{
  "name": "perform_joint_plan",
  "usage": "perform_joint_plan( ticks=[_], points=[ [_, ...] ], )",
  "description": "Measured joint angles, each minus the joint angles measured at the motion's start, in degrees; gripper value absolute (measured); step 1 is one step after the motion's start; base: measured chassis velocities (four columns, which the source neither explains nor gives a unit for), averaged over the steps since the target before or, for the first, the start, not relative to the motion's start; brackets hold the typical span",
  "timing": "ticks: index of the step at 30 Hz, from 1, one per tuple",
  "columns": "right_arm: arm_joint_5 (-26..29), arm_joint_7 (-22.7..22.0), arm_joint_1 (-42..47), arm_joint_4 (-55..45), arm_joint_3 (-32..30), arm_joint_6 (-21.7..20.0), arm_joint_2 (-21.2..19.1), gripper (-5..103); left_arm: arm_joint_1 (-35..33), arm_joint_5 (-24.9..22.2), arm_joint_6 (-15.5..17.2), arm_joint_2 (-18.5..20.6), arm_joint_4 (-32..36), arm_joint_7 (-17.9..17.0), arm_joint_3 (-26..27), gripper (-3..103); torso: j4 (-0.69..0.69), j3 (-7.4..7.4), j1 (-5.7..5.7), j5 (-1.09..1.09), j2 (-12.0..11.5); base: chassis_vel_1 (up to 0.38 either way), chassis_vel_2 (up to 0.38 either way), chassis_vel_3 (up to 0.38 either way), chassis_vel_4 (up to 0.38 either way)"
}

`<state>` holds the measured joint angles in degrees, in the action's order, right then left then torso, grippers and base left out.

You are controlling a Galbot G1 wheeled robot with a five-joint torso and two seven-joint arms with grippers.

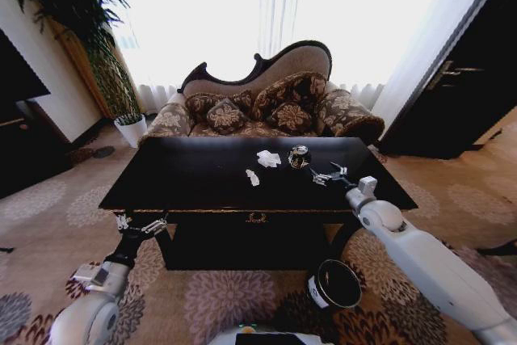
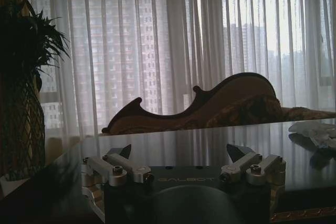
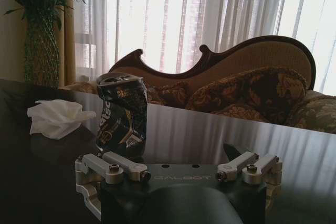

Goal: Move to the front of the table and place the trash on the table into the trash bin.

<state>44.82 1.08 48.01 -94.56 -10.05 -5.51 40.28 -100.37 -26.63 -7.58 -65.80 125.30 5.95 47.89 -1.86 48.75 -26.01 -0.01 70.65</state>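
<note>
On the glossy black table (image 1: 194,175) stands a dark crushed can (image 1: 299,157), with a white crumpled paper wad (image 1: 268,158) to its left and a smaller white scrap (image 1: 253,177) nearer me. My right gripper (image 1: 326,174) hovers open over the table just right of the can; in its wrist view the can (image 3: 122,115) stands a short way beyond the open fingers (image 3: 181,162), beside the paper wad (image 3: 55,118). My left gripper (image 1: 139,224) is open at the table's front left corner, fingers (image 2: 181,162) empty. The dark round trash bin (image 1: 334,283) stands on the carpet below my right arm.
An ornate patterned sofa (image 1: 266,107) stands behind the table before bright curtains. A tall potted plant (image 1: 93,46) is at the back left, a dark door (image 1: 460,94) at the right. Patterned carpet surrounds the table.
</note>
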Motion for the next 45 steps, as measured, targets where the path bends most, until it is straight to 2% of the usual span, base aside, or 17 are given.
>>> perform_joint_plan(
  ticks=[15, 26, 27, 30, 31, 34, 35, 37, 39, 43, 45],
  points=[
    [-0.62, -0.52, -10.82, 3.75, 9.58, -0.62, 2.42, 100, 0.0, 0.0, 0.0, 0.0, 0.0, 0.0, 0.0, 100, 0.0, 0.0, 0.0, -0.01, 0.0, 0.0, 0.0, 0.0, 0.0],
    [-1.93, -0.76, -13.94, 6.7, 13.16, -0.55, 5.23, 100, 0.0, 0.0, 0.0, 0.0, 0.0, 0.0, 0.0, 100, 0.01, 0.0, 0.0, 0.0, 0.0, 0.0, 0.0, 0.0, 0.0],
    [-2.15, -0.77, -14.25, 6.78, 13.4, -0.55, 5.32, 103, 0.0, 0.0, 0.0, 0.0, 0.0, 0.0, 0.0, 100, 0.01, 0.0, 0.0, 0.0, 0.0, 0.0, 0.0, 0.0, 0.0],
    [-2.25, -0.81, -14.47, 6.79, 13.55, -0.55, 5.39, 103, 0.0, 0.0, 0.0, 0.0, 0.0, 0.0, 0.0, 100, 0.0, 0.0, 0.01, -0.01, 0.0, 0.0, 0.0, 0.0, 0.0],
    [-2.52, -0.99, -14.82, 6.9, 13.91, -0.1, 5.46, 88, 0.0, 0.0, 0.0, 0.0, 0.0, 0.0, 0.0, 100, 0.0, 0.0, 0.01, -0.01, 0.0, 0.0, 0.0, 0.0, 0.0],
    [-2.67, -0.99, -14.65, 6.91, 13.91, 0.3, 5.46, 73, 0.0, 0.0, 0.0, 0.0, 0.0, 0.0, 0.0, 100, 0.0, 0.0, 0.01, -0.01, 0.0, 0.0, 0.0, 0.0, 0.0],
    [-2.67, -0.99, -14.65, 6.91, 13.91, 0.3, 5.46, 73, 0.0, 0.0, 0.0, 0.0, 0.0, 0.0, 0.0, 100, 0.0, 0.0, 0.01, -0.01, 0.0, 0.0, 0.0, 0.0, 0.0],
    [-2.75, -1.04, -14.14, 6.71, 13.55, 0.47, 5.59, 62, 0.0, 0.0, 0.0, 0.0, 0.0, 0.0, 0.0, 100, 0.0, 0.0, 0.0, 0.0, 0.0, 0.0, 0.0, 0.0, 0.0],
    [-2.77, -1.08, -13.83, 6.47, 13.29, 0.53, 5.6, 62, 0.0, 0.0, 0.0, 0.0, 0.0, 0.0, 0.0, 100, 0.0, -0.01, 0.0, 0.0, 0.0, 0.0, 0.0, 0.0, 0.0],
    [-2.79, -1.12, -12.77, 5.63, 12.42, 0.74, 5.49, 40, 0.0, 0.0, 0.0, 0.0, 0.0, 0.0, 0.0, 100, 0.0, -0.01, 0.01, 0.0, 0.0, 0.0, 0.0, 0.0, 0.0],
    [-2.79, -1.12, -12.54, 5.42, 12.2, 0.76, 5.41, 40, 0.0, 0.0, 0.0, 0.0, 0.0, 0.0, 0.0, 100, 0.0, -0.01, 0.01, 0.0, 0.0, 0.0, 0.0, 0.0, 0.0]
  ],
)
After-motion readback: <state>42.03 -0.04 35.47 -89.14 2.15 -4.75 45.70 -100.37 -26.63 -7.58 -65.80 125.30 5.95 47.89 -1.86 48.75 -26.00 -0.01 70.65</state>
